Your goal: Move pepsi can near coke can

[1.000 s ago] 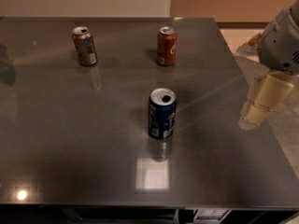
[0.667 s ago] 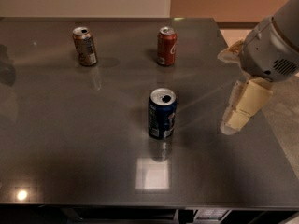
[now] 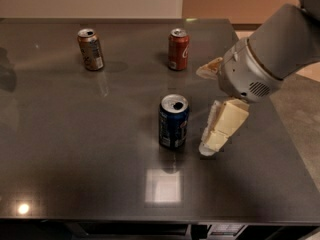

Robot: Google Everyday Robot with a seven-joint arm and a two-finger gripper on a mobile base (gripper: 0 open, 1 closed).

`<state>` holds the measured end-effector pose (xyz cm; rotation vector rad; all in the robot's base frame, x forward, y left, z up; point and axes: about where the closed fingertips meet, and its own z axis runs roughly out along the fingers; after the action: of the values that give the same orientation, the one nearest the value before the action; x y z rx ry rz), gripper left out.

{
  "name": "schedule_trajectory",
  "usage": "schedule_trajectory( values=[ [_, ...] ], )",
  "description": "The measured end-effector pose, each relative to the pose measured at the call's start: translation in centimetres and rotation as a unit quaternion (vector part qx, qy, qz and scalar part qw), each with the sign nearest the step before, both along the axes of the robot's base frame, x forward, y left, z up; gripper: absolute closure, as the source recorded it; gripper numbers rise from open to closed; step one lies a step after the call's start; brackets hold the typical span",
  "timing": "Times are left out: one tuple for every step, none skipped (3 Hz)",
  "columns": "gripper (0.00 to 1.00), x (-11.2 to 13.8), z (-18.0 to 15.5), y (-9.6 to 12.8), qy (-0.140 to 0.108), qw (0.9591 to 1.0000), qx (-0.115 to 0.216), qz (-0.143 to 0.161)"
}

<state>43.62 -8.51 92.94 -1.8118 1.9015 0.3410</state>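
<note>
The pepsi can point(image 3: 173, 122), dark blue with a silver top, stands upright near the middle of the dark table. The coke can point(image 3: 178, 49), red with white script, stands upright at the back, well behind the pepsi can. My gripper point(image 3: 205, 109) hangs from the grey arm at the right, just right of the pepsi can and not touching it. It is open and empty. One cream finger point(image 3: 222, 126) points down well above the table beside the can, and the other finger point(image 3: 209, 69) is farther back.
A tan-brown can point(image 3: 90, 49) stands at the back left. The dark, glossy table point(image 3: 75, 149) ends at a right edge below the arm and a front edge at the bottom. The arm's grey body point(image 3: 270, 59) fills the upper right.
My gripper has moved left and forward from the table's right edge to just beside the pepsi can. The cans have not moved.
</note>
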Motion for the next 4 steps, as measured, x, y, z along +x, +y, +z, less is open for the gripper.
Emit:
schedule_trajectory(
  values=[
    [0.00, -0.2, -1.3, 2.0, 0.006, 0.9998, 0.012, 0.018],
    [0.00, -0.2, -2.7, 3.5, 0.011, 0.9993, 0.021, 0.028],
    [0.00, 0.5, -3.4, 4.5, 0.013, 0.9992, 0.028, 0.028],
    [0.17, 1.1, -3.7, 5.1, 0.025, 0.9990, 0.028, 0.024]
  ],
)
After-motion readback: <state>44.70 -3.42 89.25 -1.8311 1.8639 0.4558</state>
